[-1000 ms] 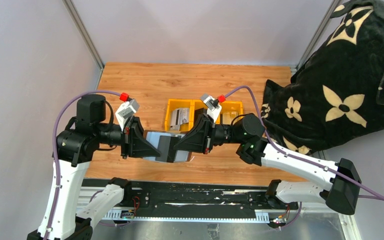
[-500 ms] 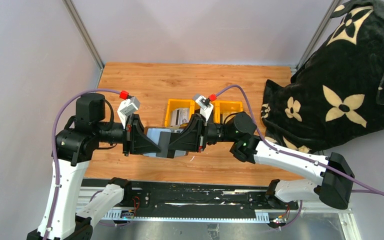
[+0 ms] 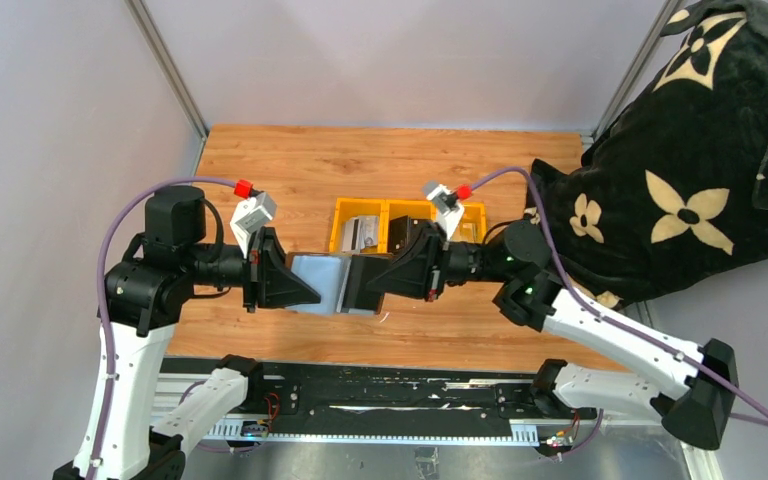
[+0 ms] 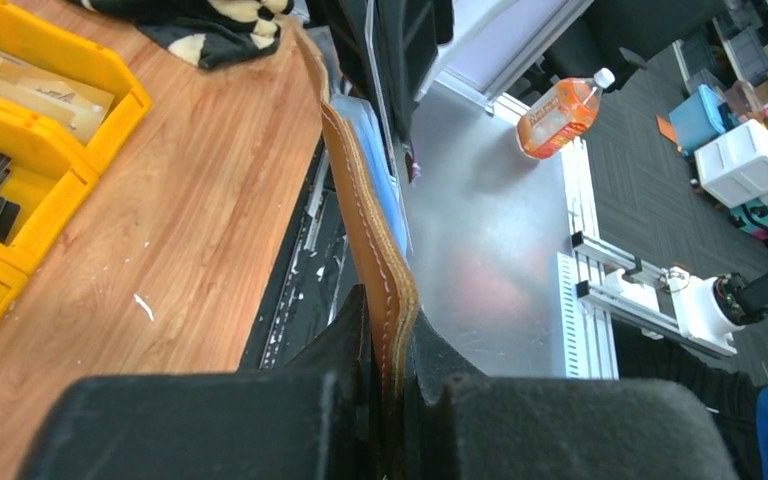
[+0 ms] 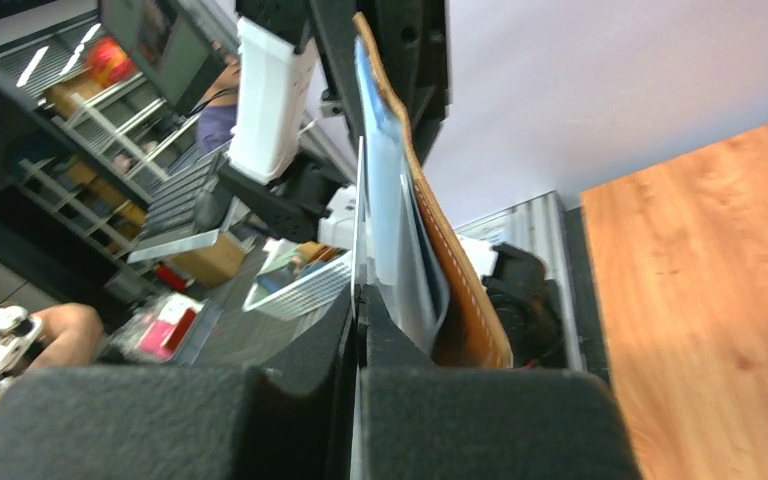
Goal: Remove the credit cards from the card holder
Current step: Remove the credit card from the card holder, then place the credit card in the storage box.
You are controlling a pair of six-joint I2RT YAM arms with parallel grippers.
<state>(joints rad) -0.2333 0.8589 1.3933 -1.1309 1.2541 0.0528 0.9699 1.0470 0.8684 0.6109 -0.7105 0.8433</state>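
Note:
The card holder, brown outside and silvery-grey inside, hangs in the air above the table's near edge. My left gripper is shut on its left edge. The left wrist view shows its stitched brown edge pinched between the jaws of my left gripper. My right gripper is shut on a black credit card that sticks out of the holder's right side. In the right wrist view my right gripper clamps the card's thin pale edge, with the holder just beside it.
A yellow three-compartment bin stands behind the grippers with other cards in it. It also shows in the left wrist view. A black flower-patterned blanket lies at the right. The table's near edge and metal rail are below.
My right gripper first moved left onto the holder, then pulled back to the right with the black card, which now sticks farther out. The left gripper has barely moved.

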